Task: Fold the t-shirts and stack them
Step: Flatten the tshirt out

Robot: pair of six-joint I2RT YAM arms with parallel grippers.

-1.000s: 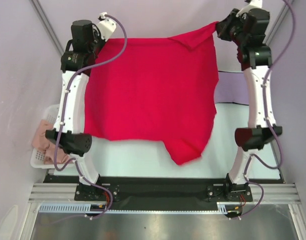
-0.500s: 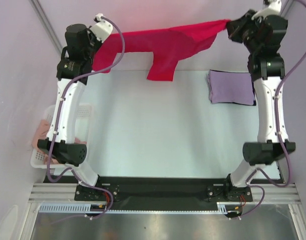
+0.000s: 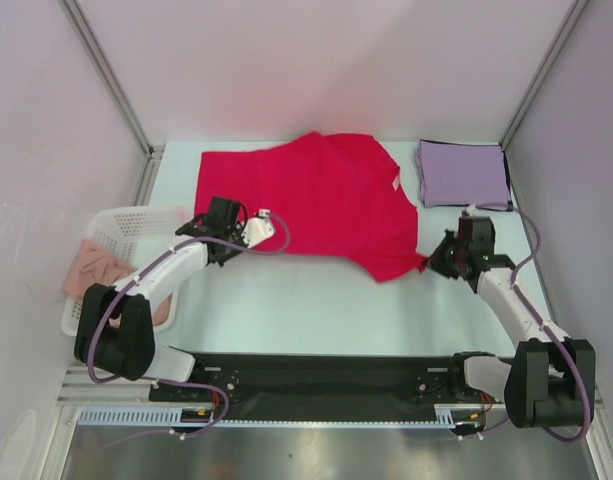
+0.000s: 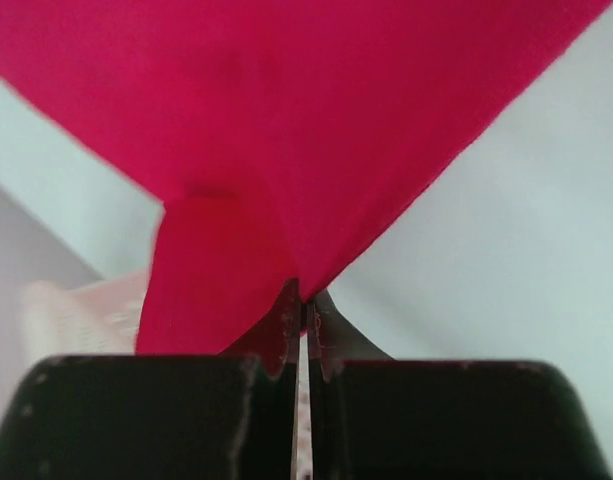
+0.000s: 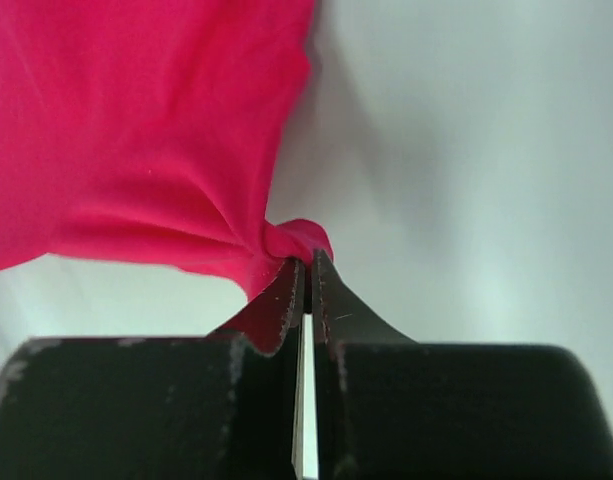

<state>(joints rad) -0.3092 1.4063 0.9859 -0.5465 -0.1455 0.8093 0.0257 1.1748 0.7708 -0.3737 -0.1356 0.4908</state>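
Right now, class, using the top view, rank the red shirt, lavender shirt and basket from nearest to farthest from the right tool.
1. Red shirt: centre, its corner pinched in the right tool.
2. Lavender shirt: folded, far right corner.
3. Basket: far left side.

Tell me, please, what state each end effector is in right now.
Left end effector: closed, pinching an edge of the red t-shirt.
Right end effector: closed, pinching a bunched corner of the red t-shirt.
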